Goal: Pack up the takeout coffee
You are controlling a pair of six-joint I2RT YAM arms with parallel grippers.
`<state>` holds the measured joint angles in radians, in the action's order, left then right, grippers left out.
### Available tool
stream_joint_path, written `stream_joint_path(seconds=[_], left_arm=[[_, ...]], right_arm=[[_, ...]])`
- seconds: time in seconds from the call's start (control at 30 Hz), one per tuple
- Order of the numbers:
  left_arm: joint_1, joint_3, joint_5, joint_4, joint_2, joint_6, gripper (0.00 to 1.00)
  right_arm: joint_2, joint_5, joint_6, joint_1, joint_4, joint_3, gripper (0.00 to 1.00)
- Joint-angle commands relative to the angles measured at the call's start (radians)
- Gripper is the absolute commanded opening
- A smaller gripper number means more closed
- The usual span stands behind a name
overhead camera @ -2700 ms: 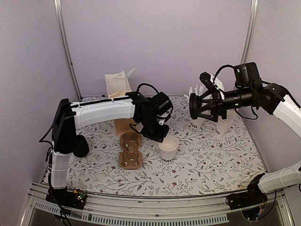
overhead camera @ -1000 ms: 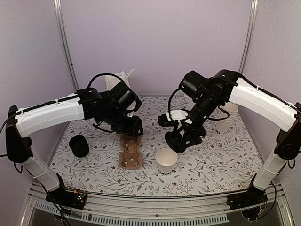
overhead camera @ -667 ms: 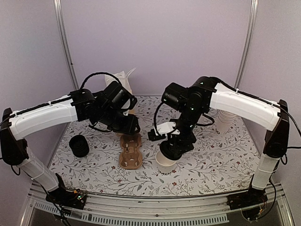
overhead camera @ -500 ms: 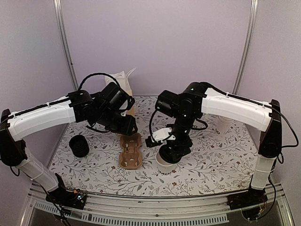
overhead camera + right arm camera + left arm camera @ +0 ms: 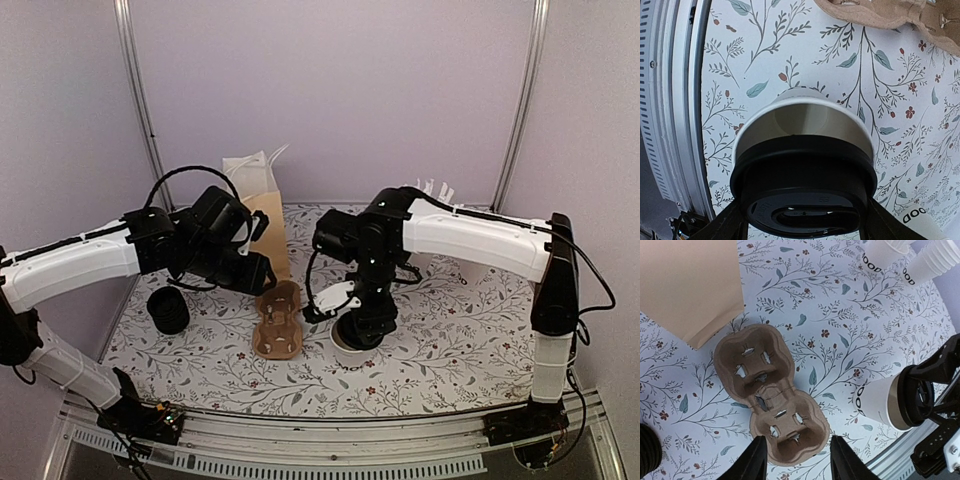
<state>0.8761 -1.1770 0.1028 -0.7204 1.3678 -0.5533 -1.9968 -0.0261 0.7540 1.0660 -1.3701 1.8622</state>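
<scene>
A small white paper cup [image 5: 349, 347] stands on the table right of the brown two-cup carrier [image 5: 277, 320]. My right gripper [image 5: 362, 322] is part open around a black round lid [image 5: 805, 195] and holds it on the cup's mouth; the far part of the rim [image 5: 800, 102] shows uncovered. The fingers [image 5: 722, 225] grip the lid's sides. My left gripper [image 5: 255, 272] is open and empty, above the carrier [image 5: 767, 395] and left of the cup [image 5: 875, 400]. The brown paper bag [image 5: 265, 225] stands behind the carrier.
A stack of black lids [image 5: 168, 310] stands at the left. Stacked lidless white cups [image 5: 935, 260] and a white cup [image 5: 880, 255] stand at the back right. The table's metal front rail [image 5: 670, 100] runs close to the cup.
My right arm swung in from the back right with the black lid and lowered it onto the cup. My left gripper drew back left from the cup to above the carrier.
</scene>
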Motion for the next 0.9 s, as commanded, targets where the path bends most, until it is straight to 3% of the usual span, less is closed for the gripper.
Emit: stream_joint_path(seconds=[0.0, 0.4, 0.87], left_arm=[[-0.019, 0.028, -0.015, 0.040, -0.033, 0.015, 0.45], [-0.020, 0.057, -0.032, 0.062, -0.046, 0.005, 0.45], [-0.022, 0.073, -0.039, 0.062, -0.050, 0.008, 0.45]], right_arm=[[-0.024, 0.057, -0.016, 0.019, 0.000, 0.032, 0.74], [-0.015, 0.139, -0.002, 0.070, 0.000, 0.075, 0.73], [-0.057, 0.118, 0.006, 0.078, 0.000, 0.090, 0.75]])
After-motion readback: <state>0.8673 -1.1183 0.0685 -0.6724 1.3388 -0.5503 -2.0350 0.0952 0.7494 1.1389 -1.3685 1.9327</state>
